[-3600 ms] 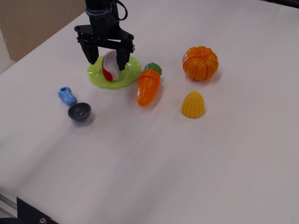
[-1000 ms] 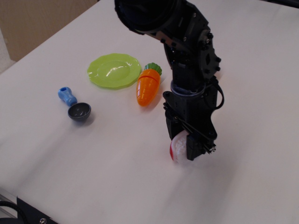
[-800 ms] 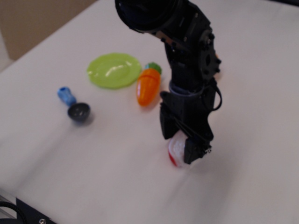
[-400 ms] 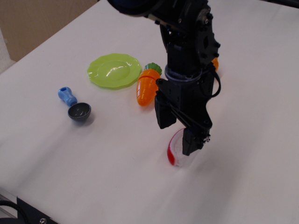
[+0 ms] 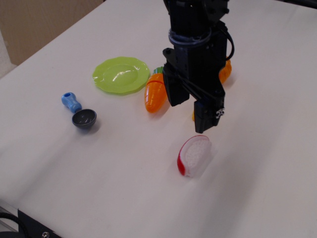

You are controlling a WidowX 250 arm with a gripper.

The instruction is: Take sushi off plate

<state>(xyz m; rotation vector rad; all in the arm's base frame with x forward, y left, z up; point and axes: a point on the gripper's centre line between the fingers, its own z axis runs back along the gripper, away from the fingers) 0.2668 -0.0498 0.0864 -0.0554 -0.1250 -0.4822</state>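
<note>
A matte black arm is showing a pale bluish ring band, a looping black cable, and a blocky two-fingered gripper (image 5: 190, 112).

A single fixed camera covers the scene; there is no second view to overlap with it. It stands off the near edge of the white table (image 5: 99, 188), raised well above the surface, and looks down and across at an oblique angle toward the far side. The range is medium: the plate (image 5: 121, 75) at upper left, the sushi (image 5: 194, 156) near centre, and the gripper (image 5: 192, 112) all fit in frame, while the arm's upper part is cut off by the top edge.
</note>
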